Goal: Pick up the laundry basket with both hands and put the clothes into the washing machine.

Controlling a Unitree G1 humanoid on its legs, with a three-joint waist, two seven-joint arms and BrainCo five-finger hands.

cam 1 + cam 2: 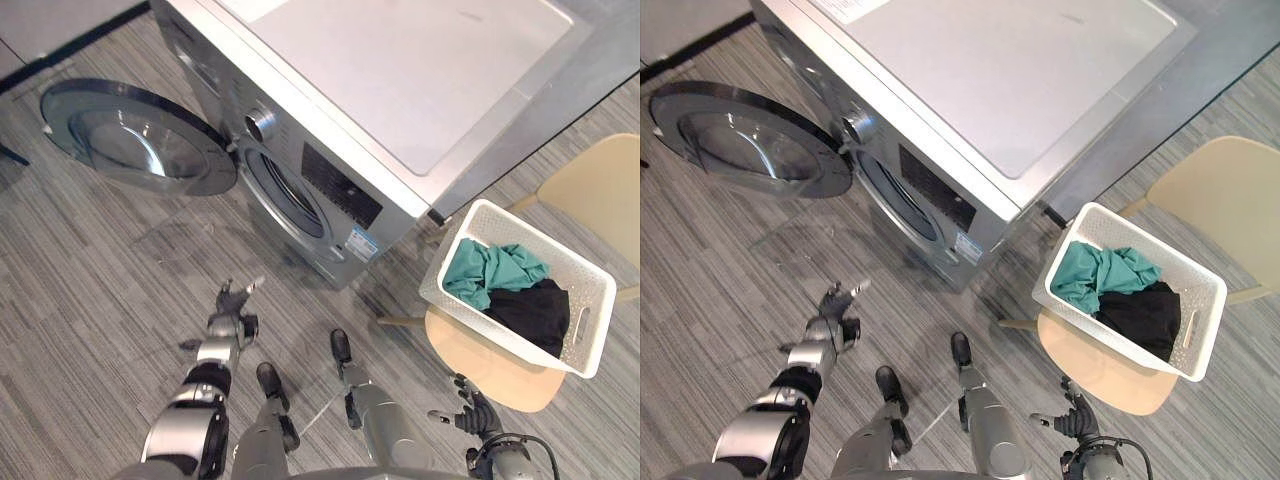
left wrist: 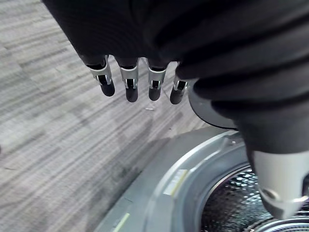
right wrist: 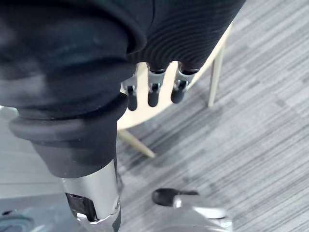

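1. The round door (image 1: 135,135) of the washing machine (image 1: 400,80) stands swung fully open at the far left, over the grey striped floor (image 1: 90,270). The glass side faces up.
2. The left hand (image 1: 230,310) hangs over the floor in front of the machine. Its fingers (image 2: 130,87) are straight and spread, and it holds nothing.
3. The drum opening (image 1: 285,195) sits in the machine's front panel, beyond the left hand. Nothing stands between the two.
4. The right hand (image 1: 470,405) hangs near the front edge of a beige chair (image 1: 500,375), apart from the basket. Its fingers (image 3: 153,92) are loosely extended and empty.
5. The white perforated laundry basket (image 1: 440,270) rests on the chair seat, just beside the machine's right front corner. It contains a crumpled teal garment (image 1: 490,270) at the machine end and a black garment (image 1: 535,310) at the other end.
6. The basket's long axis runs diagonally from the machine's corner out to the right. A handle slot (image 1: 583,325) shows in the right-hand end wall.
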